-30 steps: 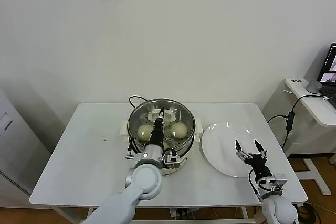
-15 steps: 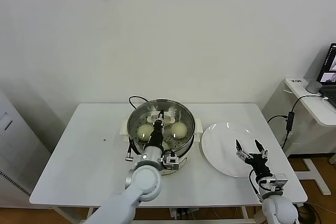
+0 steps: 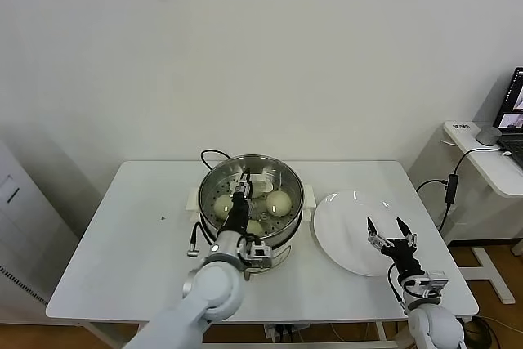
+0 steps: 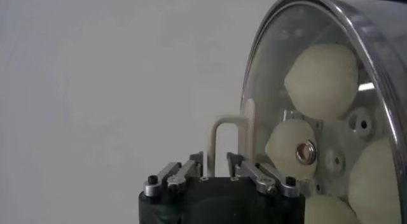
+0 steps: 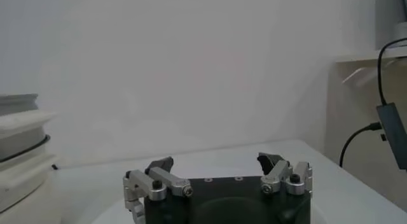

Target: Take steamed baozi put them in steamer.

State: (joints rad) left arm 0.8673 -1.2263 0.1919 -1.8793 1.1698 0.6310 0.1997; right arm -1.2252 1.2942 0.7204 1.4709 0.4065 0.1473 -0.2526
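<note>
The steamer (image 3: pixel 252 195) stands mid-table with several steamed baozi (image 3: pixel 279 202) lying on its perforated tray. In the left wrist view the baozi (image 4: pixel 321 79) show through a glass lid (image 4: pixel 267 85) that rests on the steamer rim (image 4: pixel 375 47). My left gripper (image 3: pixel 242 188) hovers over the lid, open. Its fingers stand apart on either side of the grip bar of the white lid handle (image 4: pixel 222 133), and my left gripper (image 4: pixel 215 158) holds nothing. The right gripper (image 3: pixel 382 230) (image 5: pixel 216 161) waits open above the right part of the bare white plate (image 3: pixel 343 234).
A black cord (image 3: pixel 211 154) runs from behind the steamer, whose white base (image 3: pixel 194 199) juts out at its left. A side desk (image 3: pixel 486 161) with a laptop stands to the right of the table. A grey cabinet (image 3: pixel 16 234) is at the far left.
My left gripper was shut on the lid handle and has opened, letting it go. The left wrist has shifted slightly left. The right arm has not moved.
</note>
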